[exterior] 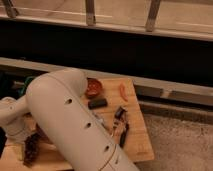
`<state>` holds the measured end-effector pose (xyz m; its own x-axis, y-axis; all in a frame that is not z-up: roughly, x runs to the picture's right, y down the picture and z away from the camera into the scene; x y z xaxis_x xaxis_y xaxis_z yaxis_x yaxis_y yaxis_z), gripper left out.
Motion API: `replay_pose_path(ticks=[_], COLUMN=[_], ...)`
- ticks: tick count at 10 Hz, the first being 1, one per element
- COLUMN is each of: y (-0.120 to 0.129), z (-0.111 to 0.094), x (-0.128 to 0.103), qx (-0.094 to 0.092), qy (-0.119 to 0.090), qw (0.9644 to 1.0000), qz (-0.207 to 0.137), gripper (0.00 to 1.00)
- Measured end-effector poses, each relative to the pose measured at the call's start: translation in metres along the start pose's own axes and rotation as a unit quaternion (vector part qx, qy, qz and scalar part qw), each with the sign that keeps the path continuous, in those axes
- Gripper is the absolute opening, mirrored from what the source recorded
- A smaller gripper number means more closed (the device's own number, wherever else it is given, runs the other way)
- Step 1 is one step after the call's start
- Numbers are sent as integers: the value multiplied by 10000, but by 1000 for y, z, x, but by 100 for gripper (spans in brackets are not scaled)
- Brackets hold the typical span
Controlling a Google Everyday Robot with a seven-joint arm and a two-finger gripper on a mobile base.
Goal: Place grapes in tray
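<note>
The grapes (31,149), a dark red-purple bunch, are at the lower left over the wooden table (141,142). My gripper (28,138) is at the end of the white wrist right above the bunch, in view to the left of my big white arm (75,125). I cannot tell whether it touches the grapes. A small green piece of the tray (27,83) shows at the far left behind the arm. The rest of the tray is hidden.
A small red-brown bowl (93,87) stands at the back of the table. A black block (97,103), an orange-red strip (122,92) and dark utensils (120,126) lie to the right. A dark wall and a railing run behind.
</note>
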<state>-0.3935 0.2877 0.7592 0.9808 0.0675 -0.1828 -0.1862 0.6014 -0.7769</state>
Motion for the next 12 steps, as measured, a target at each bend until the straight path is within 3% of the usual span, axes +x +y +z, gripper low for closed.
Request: replay_pose_path(ticks=[7,12], y=[-2,-1], z=[-5,-6], x=[2,1], qx=[10,3], qy=[10,6], qw=[10000,10000], qz=[34,14], gripper=[3,0])
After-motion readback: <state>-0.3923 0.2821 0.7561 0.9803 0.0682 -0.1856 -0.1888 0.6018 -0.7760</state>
